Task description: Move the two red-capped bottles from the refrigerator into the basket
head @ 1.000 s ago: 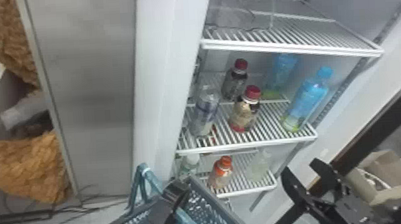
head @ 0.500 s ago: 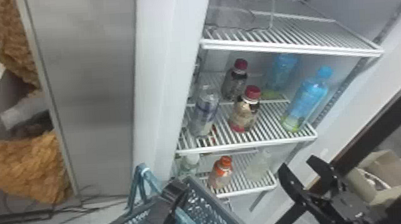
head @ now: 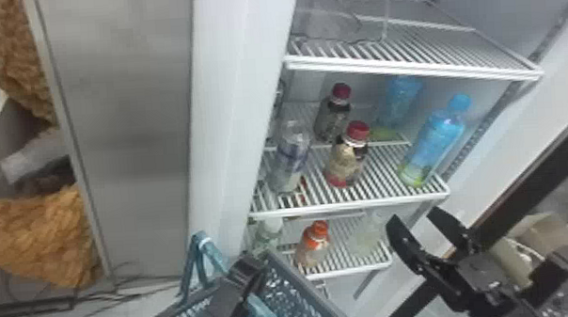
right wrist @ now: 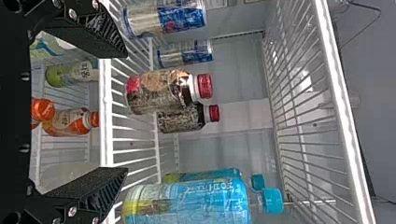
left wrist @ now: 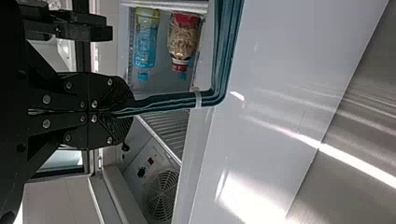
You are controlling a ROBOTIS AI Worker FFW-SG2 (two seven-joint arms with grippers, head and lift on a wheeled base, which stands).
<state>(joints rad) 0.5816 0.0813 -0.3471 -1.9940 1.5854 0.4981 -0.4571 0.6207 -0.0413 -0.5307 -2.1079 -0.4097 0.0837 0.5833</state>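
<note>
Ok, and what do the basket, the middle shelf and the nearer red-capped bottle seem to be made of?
Basket: probably moulded plastic, matte blue, going by its perforated wall. Middle shelf: likely white-coated metal wire, given the thin parallel bars. Nearer red-capped bottle: glossy, partly see-through, likely plastic, possibly glass.

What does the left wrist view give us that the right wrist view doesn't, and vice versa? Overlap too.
Left wrist view: the left gripper shut on the basket handle, plus the fan grille low in the fridge.

Right wrist view: the right gripper open, the rear red-capped bottle, silver-and-blue cans and an orange-capped bottle on the lower shelf.

Both: the front red-capped bottle, the near blue bottle and wire shelving.
</note>
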